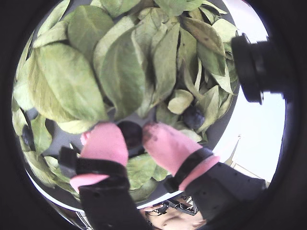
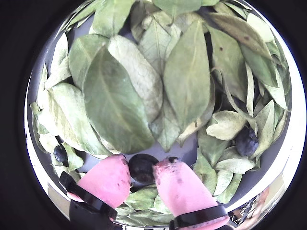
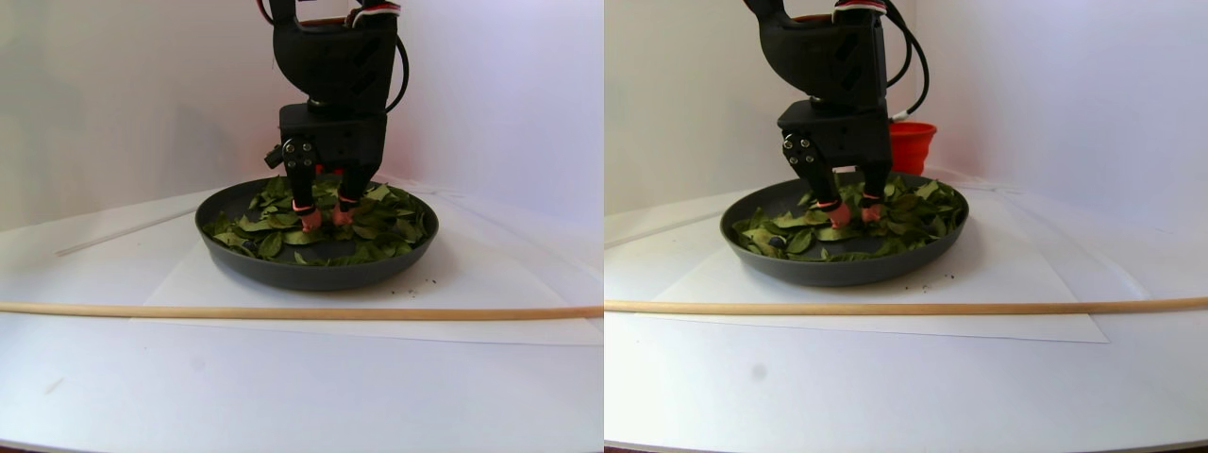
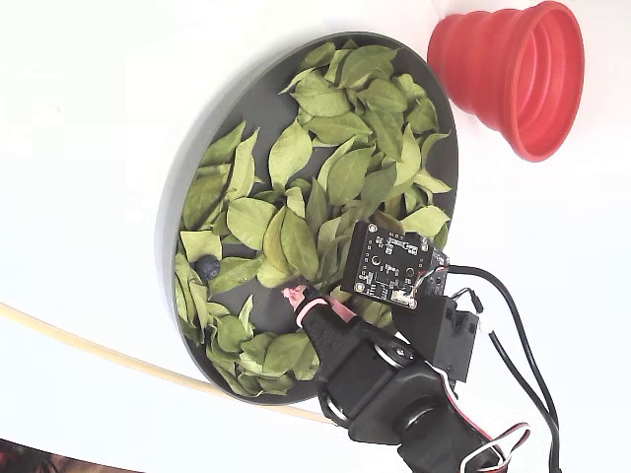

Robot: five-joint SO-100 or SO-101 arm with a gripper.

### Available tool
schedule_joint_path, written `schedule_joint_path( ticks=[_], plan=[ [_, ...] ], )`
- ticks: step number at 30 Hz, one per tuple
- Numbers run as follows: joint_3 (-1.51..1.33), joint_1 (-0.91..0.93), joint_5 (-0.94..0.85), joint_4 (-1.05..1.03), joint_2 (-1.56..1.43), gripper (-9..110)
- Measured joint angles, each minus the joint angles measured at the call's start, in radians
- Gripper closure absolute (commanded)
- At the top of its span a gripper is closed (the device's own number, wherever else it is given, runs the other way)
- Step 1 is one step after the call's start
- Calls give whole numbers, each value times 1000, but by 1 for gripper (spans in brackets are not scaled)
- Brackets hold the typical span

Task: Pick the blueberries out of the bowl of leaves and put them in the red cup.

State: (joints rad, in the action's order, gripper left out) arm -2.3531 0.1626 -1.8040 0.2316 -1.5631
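My gripper (image 1: 130,139) reaches down into the dark grey bowl (image 4: 197,148), its pink fingertips (image 2: 109,178) shut on one blueberry (image 2: 143,167) at the near side of the leaves (image 2: 115,100). Both wrist views show the berry pinched between the two tips. Two other blueberries lie loose among the leaves, one to the right (image 2: 246,140) and one to the left (image 2: 60,153). In the fixed view a berry (image 4: 206,267) lies near the bowl's left rim. The red cup (image 4: 513,74) stands empty outside the bowl, at the upper right in the fixed view and behind the arm in the stereo pair (image 3: 912,146).
A thin wooden stick (image 3: 302,311) lies across the white table in front of the bowl. A white paper sheet (image 3: 453,293) lies under the bowl. Cables (image 4: 513,325) trail from the arm. White walls stand close behind.
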Motion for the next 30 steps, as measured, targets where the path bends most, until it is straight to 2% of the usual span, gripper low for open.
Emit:
schedule_joint_path(
  ticks=[30],
  plan=[
    [-3,0,-26,-120,-204,92]
  ],
)
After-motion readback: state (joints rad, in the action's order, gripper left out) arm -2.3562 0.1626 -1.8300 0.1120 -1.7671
